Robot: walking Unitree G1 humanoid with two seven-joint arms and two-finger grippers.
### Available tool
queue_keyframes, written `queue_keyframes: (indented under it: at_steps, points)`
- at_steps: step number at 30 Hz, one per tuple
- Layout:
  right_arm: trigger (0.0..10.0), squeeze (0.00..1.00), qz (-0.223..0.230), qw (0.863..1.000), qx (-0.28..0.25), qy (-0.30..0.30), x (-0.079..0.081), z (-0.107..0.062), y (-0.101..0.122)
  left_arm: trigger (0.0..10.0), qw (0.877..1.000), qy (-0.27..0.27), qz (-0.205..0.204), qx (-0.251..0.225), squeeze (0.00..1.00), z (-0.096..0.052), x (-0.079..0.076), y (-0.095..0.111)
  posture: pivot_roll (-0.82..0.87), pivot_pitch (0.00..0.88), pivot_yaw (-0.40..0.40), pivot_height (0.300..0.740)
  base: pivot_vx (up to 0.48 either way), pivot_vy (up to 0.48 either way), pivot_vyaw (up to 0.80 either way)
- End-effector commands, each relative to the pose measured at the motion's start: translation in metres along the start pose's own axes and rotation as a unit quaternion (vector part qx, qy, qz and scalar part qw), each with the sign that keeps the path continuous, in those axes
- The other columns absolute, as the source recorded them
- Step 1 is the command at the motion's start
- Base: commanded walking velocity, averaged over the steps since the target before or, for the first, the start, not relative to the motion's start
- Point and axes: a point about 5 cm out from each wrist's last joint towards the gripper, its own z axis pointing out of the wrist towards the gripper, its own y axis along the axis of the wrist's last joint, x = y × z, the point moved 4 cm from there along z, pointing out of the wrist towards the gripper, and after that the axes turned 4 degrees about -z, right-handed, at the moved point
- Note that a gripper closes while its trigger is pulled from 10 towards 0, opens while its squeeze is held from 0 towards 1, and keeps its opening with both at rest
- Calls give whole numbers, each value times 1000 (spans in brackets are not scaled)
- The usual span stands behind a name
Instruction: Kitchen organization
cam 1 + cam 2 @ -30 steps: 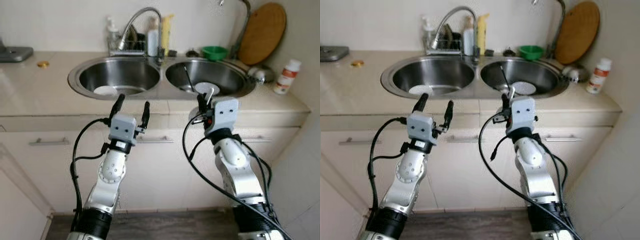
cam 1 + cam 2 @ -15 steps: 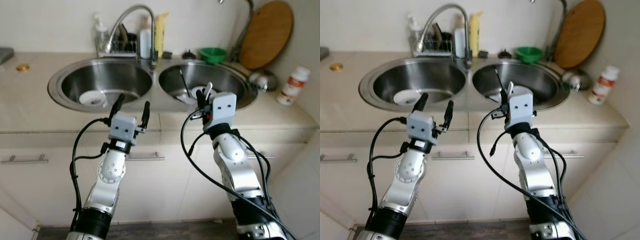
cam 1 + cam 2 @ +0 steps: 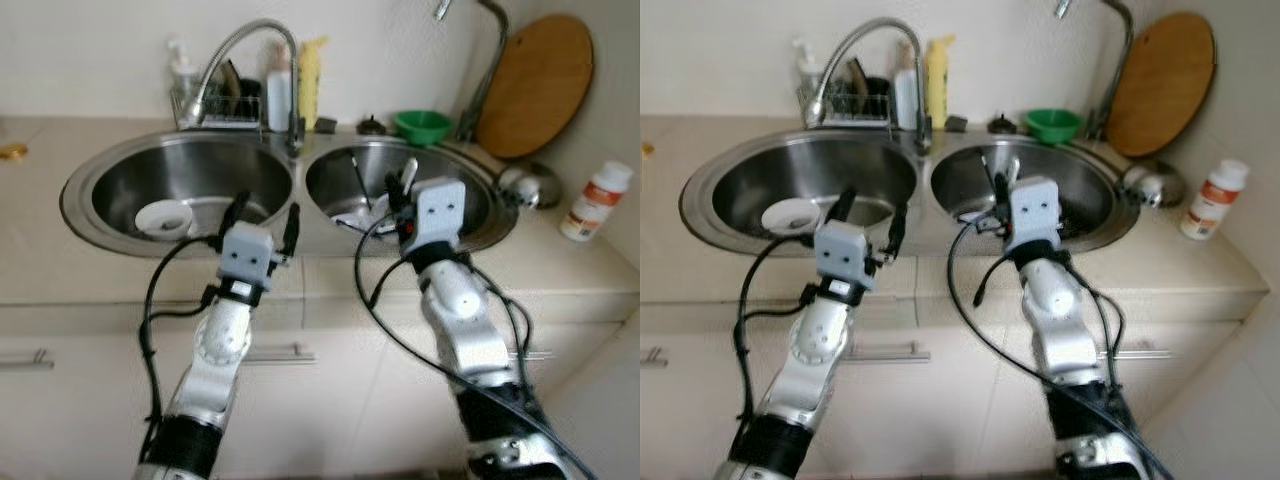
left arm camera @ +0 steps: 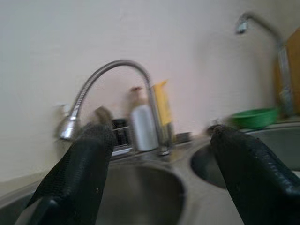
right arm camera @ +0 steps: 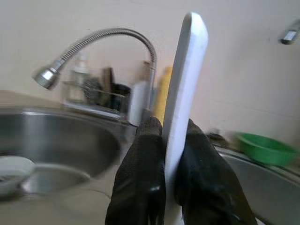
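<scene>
A pale counter [image 3: 90,270] runs along the wall, with a steel double sink [image 3: 298,205] set into it: a white dish [image 3: 163,216] lies in the left basin, and a black-handled utensil [image 3: 357,180] leans in the right one. Behind the basins stand a curved tap [image 3: 250,60], a wire rack [image 3: 215,100], a white bottle [image 3: 279,90], a yellow bottle [image 3: 309,72] and a green bowl [image 3: 423,126]. At the right end a round wooden board [image 3: 540,85] leans on the wall, with a steel lid [image 3: 528,186] below it and a white red-labelled bottle [image 3: 596,200] near the counter's edge; a small gold lid [image 3: 12,151] lies far left.
</scene>
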Motion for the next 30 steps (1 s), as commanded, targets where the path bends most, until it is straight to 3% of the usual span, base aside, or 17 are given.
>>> queue_keyframes:
  at_steps: [1, 7, 13, 16, 17, 20, 21, 30]
  points:
    - [0, 0, -12, 1000, 4, -15, -14, 0, -2, 10000, 1000, -12, -10, -10, 0, 3, -11, 5, 85, 0, -46, 740, 334, 0, 0]
    - [0, 0, -28, 998, 48, -20, -16, 18, -18, 10000, 1000, -12, -9, -10, 0, 4, -12, 6, 103, 0, -51, 740, 328, 0, 0]
    - [0, 0, -31, 998, 52, -21, -15, 25, -18, 10000, 1000, -12, -8, -10, 0, 3, -11, 6, 106, 0, -52, 740, 324, 0, 0]
    - [0, 0, -40, 994, 99, -19, -12, 29, -34, 10000, 1000, -17, -10, -7, 0, 3, -12, 5, 112, 0, -55, 740, 0, 0, 0]
    - [10000, 0, -42, 992, 119, -15, -10, 28, -42, 10000, 1000, -17, -11, -9, 0, 3, -13, 6, 112, 0, -55, 740, 0, 0, 0]
    - [10000, 0, -18, 992, 122, -18, -10, 26, -47, 10000, 1000, -16, -10, -11, 0, 2, -14, 7, 114, 0, -56, 740, 0, 0, 0]
    - [10000, 1000, -20, 992, 124, -18, -10, 25, -48, 10000, 1000, -15, -12, -9, 0, 2, -14, 6, 112, 0, -55, 740, 0, 0, 0]
    - [10000, 1000, -3, 992, 122, -20, -15, 19, -51, 10000, 1000, -20, -17, -10, 0, 2, -16, 6, 100, 0, -48, 740, 0, 0, 0]
